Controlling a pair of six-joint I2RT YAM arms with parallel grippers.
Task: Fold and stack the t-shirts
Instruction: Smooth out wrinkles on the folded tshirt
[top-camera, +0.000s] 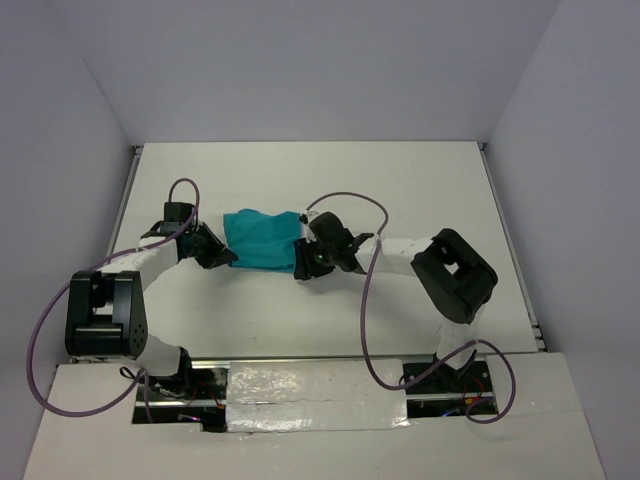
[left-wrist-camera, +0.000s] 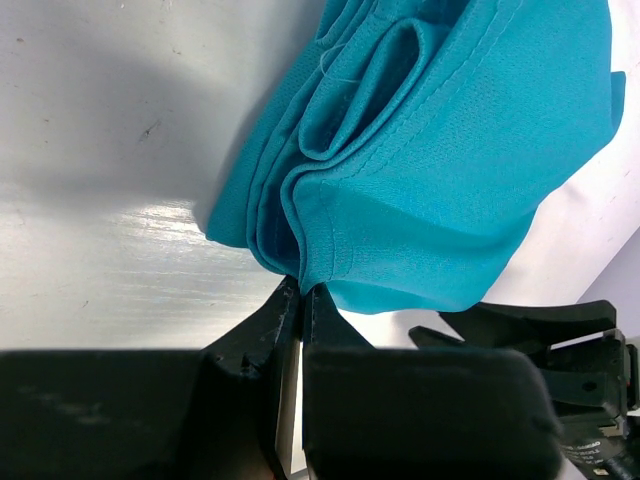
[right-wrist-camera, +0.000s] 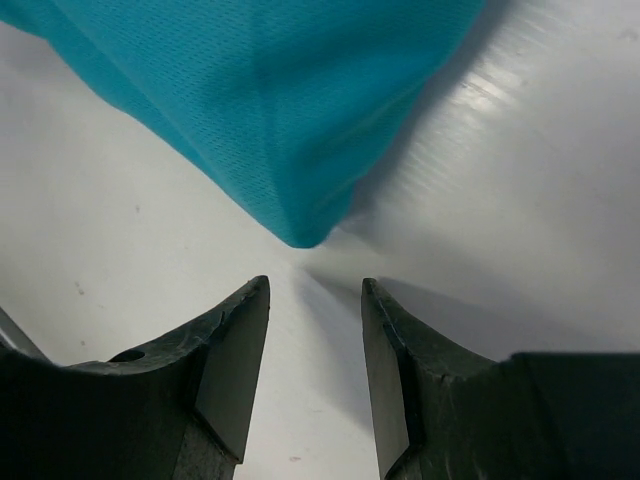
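Observation:
A teal t-shirt (top-camera: 262, 239) lies bunched in folds on the white table (top-camera: 420, 180), between the two arms. My left gripper (top-camera: 226, 257) is at its left edge. In the left wrist view the left gripper (left-wrist-camera: 303, 290) is shut on a folded edge of the t-shirt (left-wrist-camera: 440, 150). My right gripper (top-camera: 303, 262) is at the t-shirt's right edge. In the right wrist view the right gripper (right-wrist-camera: 315, 285) stands open with only bare table between its fingers. A corner of the t-shirt (right-wrist-camera: 270, 100) hangs just beyond the fingertips, apart from them.
Grey walls (top-camera: 60, 150) close in the table on three sides. Purple cables (top-camera: 365, 300) loop over both arms. The right arm's black body (top-camera: 455, 275) is on the right side. In the left wrist view the right gripper's black fingers (left-wrist-camera: 540, 330) show beyond the cloth.

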